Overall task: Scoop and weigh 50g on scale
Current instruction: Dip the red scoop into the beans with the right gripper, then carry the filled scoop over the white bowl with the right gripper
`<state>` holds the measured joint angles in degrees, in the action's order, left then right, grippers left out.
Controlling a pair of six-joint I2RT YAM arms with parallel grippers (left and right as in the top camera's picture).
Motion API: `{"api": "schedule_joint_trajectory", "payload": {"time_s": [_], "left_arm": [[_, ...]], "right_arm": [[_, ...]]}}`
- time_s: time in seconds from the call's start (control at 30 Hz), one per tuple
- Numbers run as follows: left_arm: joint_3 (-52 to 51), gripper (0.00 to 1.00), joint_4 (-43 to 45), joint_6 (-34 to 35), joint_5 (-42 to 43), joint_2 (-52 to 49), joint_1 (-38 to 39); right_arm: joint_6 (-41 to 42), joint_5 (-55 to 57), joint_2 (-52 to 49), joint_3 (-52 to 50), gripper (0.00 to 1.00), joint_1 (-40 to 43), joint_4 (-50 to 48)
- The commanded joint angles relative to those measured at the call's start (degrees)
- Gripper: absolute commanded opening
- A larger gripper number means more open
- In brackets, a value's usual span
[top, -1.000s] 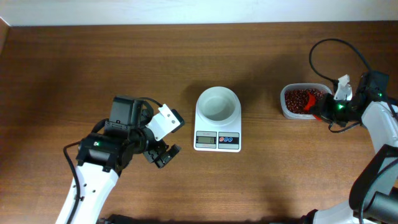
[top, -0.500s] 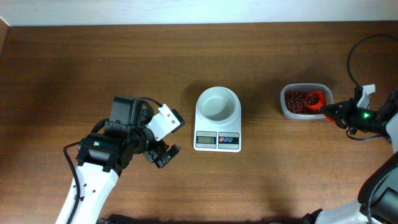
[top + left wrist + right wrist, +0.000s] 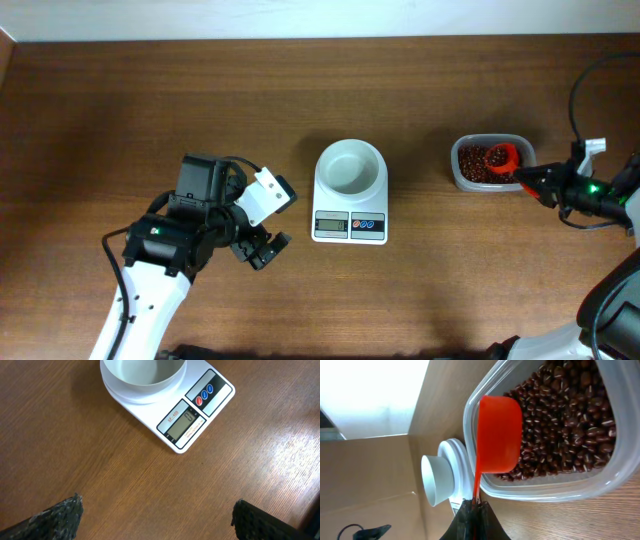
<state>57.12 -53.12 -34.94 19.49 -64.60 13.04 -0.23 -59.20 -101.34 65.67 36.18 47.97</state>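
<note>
The white scale (image 3: 350, 215) stands mid-table with its round white bowl (image 3: 350, 167) holding nothing; it also shows in the left wrist view, where the scale (image 3: 200, 407) has its display lit. The dark red-brown beans (image 3: 478, 165) lie in a clear tub (image 3: 459, 182) to the right of the scale. My right gripper (image 3: 533, 181) is shut on the thin handle of a red scoop (image 3: 502, 156), whose cup is down among the beans (image 3: 565, 415). In the right wrist view the scoop (image 3: 497, 435) shows its rounded back. My left gripper (image 3: 157, 515) is open above bare wood, left of the scale.
A black cable (image 3: 578, 95) loops over the table's right edge behind my right arm. The tub's rim (image 3: 545, 492) lies just ahead of my right gripper (image 3: 474, 510). The left arm's white body (image 3: 150, 300) covers the front left of the table.
My right arm has swung its wrist out to the right and risen. The scoop's cup has slid slightly left into the beans. The left arm has not moved.
</note>
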Motion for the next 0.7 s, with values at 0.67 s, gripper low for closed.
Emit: {"api": "schedule_joint_trajectory", "payload": {"time_s": [0.67], "left_arm": [[1.0,0.99,0.1,-0.7,0.0,0.5,-0.2]], "right_arm": [[-1.1,-10.1,-0.4,-0.1,0.04,-8.6,4.5]]}}
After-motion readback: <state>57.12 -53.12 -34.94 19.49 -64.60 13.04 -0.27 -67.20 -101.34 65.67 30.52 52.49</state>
